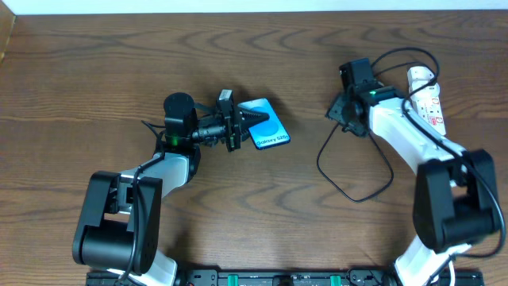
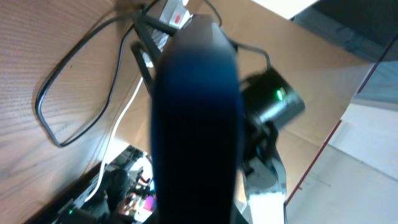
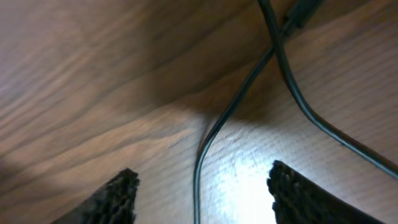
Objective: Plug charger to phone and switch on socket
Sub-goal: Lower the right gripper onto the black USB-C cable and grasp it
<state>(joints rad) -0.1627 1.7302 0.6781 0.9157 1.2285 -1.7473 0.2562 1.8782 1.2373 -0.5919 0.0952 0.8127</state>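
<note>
The phone (image 1: 268,129), with its blue screen up, lies tilted left of centre, and my left gripper (image 1: 240,119) is shut on its left end. In the left wrist view the phone (image 2: 196,124) fills the middle as a dark blurred slab that hides the fingers. The charger's thin black cable (image 1: 355,184) loops on the table at the right. My right gripper (image 1: 340,113) hangs over its upper end. In the right wrist view this gripper (image 3: 202,186) is open, low over the wood, with the cable (image 3: 208,140) running between its fingers (image 3: 118,196) untouched. The white socket (image 1: 429,99) lies far right.
A thin white cord (image 2: 121,115) trails from the socket (image 2: 174,12) toward the table's edge. In the left wrist view the cable loop (image 2: 62,106) lies on the wood, and the right arm's black body (image 2: 273,102) stands beyond the phone. Both arm bases sit at the table's near edge.
</note>
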